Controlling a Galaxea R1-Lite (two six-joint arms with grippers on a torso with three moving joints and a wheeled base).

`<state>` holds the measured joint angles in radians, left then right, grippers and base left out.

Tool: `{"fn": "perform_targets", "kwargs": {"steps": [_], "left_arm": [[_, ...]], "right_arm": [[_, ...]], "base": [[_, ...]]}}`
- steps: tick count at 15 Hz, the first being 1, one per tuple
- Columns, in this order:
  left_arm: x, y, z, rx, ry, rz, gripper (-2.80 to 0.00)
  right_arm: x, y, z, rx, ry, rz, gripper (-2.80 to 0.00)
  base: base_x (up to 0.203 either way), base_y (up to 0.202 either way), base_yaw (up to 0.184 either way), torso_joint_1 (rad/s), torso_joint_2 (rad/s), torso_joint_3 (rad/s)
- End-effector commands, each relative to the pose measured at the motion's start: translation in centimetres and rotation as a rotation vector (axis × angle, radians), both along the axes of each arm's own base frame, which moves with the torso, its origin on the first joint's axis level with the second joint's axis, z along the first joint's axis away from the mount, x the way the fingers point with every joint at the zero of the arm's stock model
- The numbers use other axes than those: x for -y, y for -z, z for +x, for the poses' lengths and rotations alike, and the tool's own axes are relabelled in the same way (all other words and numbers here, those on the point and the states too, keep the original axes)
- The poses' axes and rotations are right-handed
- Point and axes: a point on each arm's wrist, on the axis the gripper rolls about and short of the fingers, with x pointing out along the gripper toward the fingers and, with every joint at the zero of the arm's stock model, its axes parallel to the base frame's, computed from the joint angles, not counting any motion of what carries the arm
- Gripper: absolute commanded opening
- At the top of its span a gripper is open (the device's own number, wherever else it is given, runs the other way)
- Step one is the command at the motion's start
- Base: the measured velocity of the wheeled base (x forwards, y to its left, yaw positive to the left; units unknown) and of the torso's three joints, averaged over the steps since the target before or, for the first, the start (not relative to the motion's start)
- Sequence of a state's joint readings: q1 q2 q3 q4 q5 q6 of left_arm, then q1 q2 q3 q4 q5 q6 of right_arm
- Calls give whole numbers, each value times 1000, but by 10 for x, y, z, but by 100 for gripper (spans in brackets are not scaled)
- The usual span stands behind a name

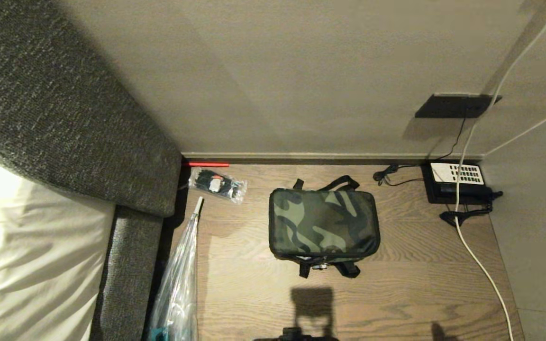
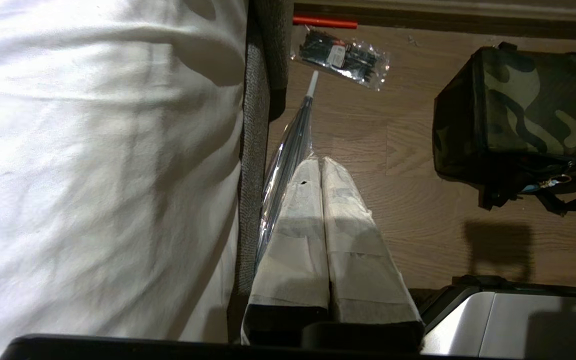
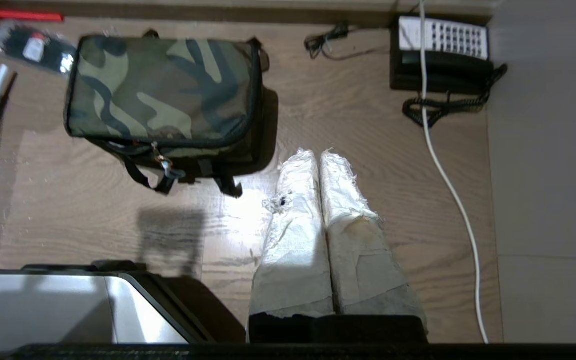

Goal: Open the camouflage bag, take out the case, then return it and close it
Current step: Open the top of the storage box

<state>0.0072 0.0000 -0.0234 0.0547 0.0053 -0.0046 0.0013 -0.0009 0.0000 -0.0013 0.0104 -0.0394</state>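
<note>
The camouflage bag [image 1: 323, 223] sits zipped shut on the wooden floor, black straps at its near and far ends. The left wrist view has the bag [image 2: 533, 110] off to one side, and the right wrist view has the bag [image 3: 163, 95] with a small metal zipper pull [image 3: 160, 160] hanging at its near edge. The case is hidden. My left gripper [image 2: 318, 162] hangs shut over the floor next to the bed, its tape-wrapped fingers pressed together and empty. My right gripper [image 3: 316, 155] is also shut and empty, above bare floor beside the bag. Neither gripper shows in the head view.
A bed with white sheets [image 1: 26, 255] and a grey headboard [image 1: 64, 104] fills the left. A folded clear umbrella [image 1: 178, 284] and a plastic packet [image 1: 217, 184] lie beside it. A black telephone [image 1: 458, 182] with a coiled cord, and a white cable [image 1: 481, 265], lie at the right by the wall.
</note>
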Motion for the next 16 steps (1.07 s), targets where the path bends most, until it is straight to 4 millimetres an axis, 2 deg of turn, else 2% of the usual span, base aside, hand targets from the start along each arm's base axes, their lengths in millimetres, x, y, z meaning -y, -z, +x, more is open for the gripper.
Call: {"fn": "perform_targets", "kwargs": {"steps": [1,16], "left_arm": [[0,0,0,1,-1,0,-280],[0,0,0,1,-1,2,-280]], "right_arm": [[0,0,0,1,-1,-1,-280],[0,0,0,0,-10,-43,-280]], "base": [[0,0,0,2,-2,-203],[0,0,0,2,4,-188]]}}
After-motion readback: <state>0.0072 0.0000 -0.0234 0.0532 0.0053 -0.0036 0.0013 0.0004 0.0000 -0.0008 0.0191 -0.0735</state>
